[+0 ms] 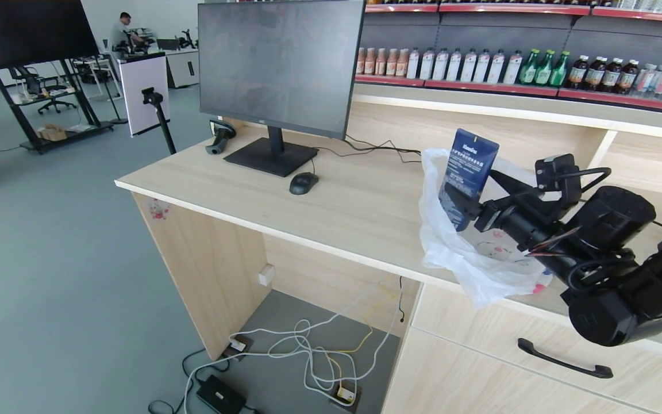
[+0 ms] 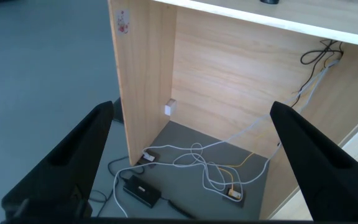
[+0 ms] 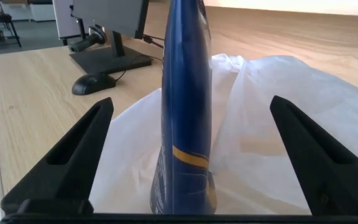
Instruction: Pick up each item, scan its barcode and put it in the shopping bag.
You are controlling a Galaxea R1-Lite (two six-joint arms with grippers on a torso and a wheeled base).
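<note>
A blue pouch (image 1: 469,167) stands upright with its lower end inside the white plastic shopping bag (image 1: 469,270) on the wooden counter (image 1: 354,207). My right gripper (image 1: 472,187) is at the bag's mouth and open. In the right wrist view the pouch (image 3: 187,93) is edge-on, midway between the spread fingers (image 3: 73,162), with the bag (image 3: 278,124) behind and below it. My left gripper (image 2: 191,106) is open and holds nothing. It hangs low, facing the hollow under the counter.
A monitor (image 1: 279,63), a black mouse (image 1: 303,183) and a handheld barcode scanner (image 1: 219,138) sit on the counter's left part. Shelves of bottles (image 1: 515,66) line the back. Cables and power bricks (image 2: 197,171) lie on the floor under the counter.
</note>
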